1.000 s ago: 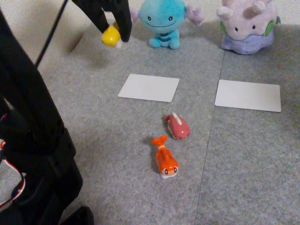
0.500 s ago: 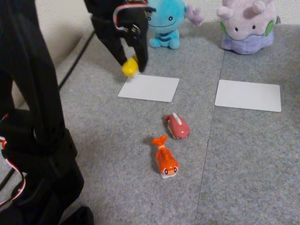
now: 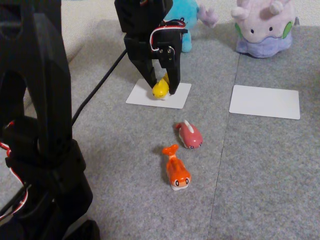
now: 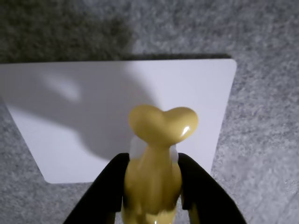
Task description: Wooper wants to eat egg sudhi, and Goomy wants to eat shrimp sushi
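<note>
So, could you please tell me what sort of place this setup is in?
Probably a home floor used as a hobby robot workspace: grey carpet tiles, plush toys such as Goomy, and white cards laid as plates.

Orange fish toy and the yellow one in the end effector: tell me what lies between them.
In the fixed view, the pink-red fish toy lies between shrimp sushi and egg sudhi.

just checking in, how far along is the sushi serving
Nothing is served yet. In hand: the hand grips the yellow fish toy over the white card in front of Wooper. Left: releasing it there, then moving the orange fish toy to the card before Goomy.
</note>
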You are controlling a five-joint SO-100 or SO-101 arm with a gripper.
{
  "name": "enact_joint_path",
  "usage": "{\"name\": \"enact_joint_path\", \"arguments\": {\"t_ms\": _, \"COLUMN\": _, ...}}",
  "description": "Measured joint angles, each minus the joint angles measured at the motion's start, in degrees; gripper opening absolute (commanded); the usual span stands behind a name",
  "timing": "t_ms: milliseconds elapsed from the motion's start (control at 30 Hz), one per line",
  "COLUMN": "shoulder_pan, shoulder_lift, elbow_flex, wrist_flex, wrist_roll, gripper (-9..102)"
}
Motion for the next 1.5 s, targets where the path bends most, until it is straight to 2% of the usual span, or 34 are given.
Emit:
{"name": "enact_joint_path", "arguments": {"t_ms": 400, "shoulder_pan": -1.7, "shoulder_lift": -3.4, "elbow_flex": -1.3, "wrist_flex": -0.3, "wrist_roll": 0.3, "gripper": 5}}
{"name": "enact_joint_path", "arguments": {"t_ms": 600, "shoulder_pan": -3.0, "shoulder_lift": -3.6, "elbow_flex": -1.3, "wrist_flex": -0.3, "wrist_roll": 2.3, "gripper": 19}}
{"name": "enact_joint_path", "arguments": {"t_ms": 967, "shoulder_pan": -4.2, "shoulder_lift": -3.5, "elbow_flex": -1.4, "wrist_flex": -0.1, "wrist_roll": 2.5, "gripper": 29}}
{"name": "enact_joint_path", "arguments": {"t_ms": 1500, "shoulder_pan": -4.9, "shoulder_lift": 20.2, "elbow_flex": -1.3, "wrist_flex": 16.2, "wrist_roll": 0.8, "gripper": 28}}
